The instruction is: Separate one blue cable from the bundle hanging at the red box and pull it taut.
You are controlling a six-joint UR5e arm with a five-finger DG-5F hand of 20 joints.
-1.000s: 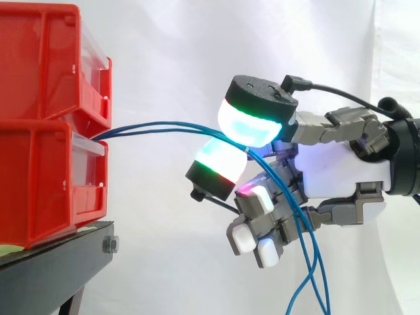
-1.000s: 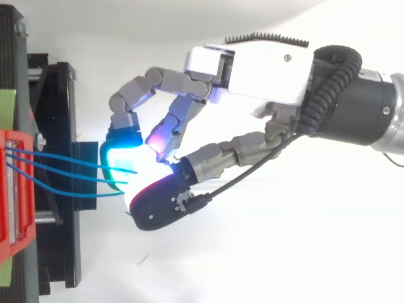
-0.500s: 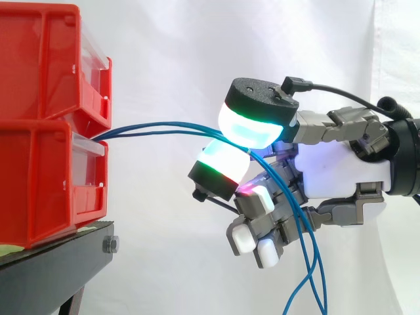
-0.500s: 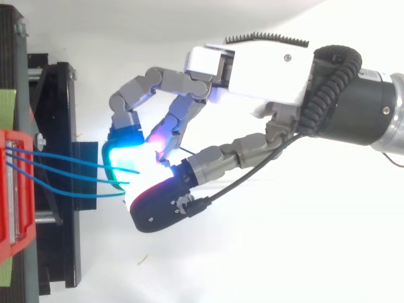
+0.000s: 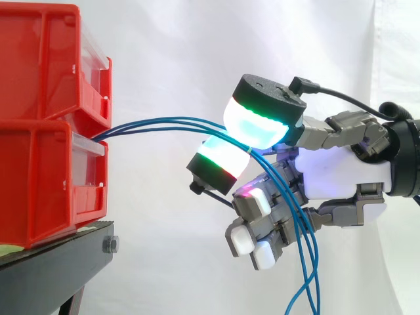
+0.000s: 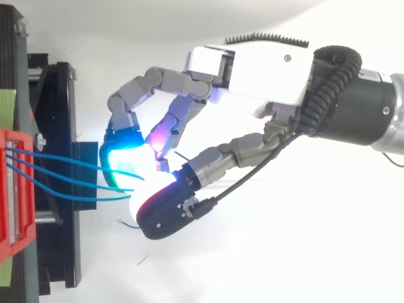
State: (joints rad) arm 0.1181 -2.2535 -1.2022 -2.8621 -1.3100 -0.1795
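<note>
- The hand [image 5: 341,172] enters from the right edge of the side view and sits well apart from the red bins, at about the level of the seam between them.
- The upper red bin [image 5: 46,62] is stacked on the lower red bin [image 5: 46,187]. Both stand on the black stand [image 5: 59,262] in front of the white curtain [image 5: 170,59].
- The blue cables [image 5: 164,125] leave the front of the stack at the top edge of the lower red bin.
- From the bins, the blue cables run to the right in a shallow upward arc.
- The arc ends between the hand's upper glowing pad [image 5: 259,125] and lower glowing pad [image 5: 220,164].
- These pads close toward each other with the blue cables pinched between them. How many strands are clamped cannot be told.
- Behind the pinch, the blue cables pass across the palm side of the hand and over the curled fingers [image 5: 252,203].
- From there they hang down to the lower edge of the side view.
- In the top view, three strands of the blue cables [image 6: 63,172] run side by side from the red bin front [image 6: 12,189] across the black stand [image 6: 57,113].
- The strands reach the cyan-glowing pad [image 6: 123,165] of the hand [image 6: 265,69].
- The span between the bins and the pinch is slightly bowed rather than fully straight.
</note>
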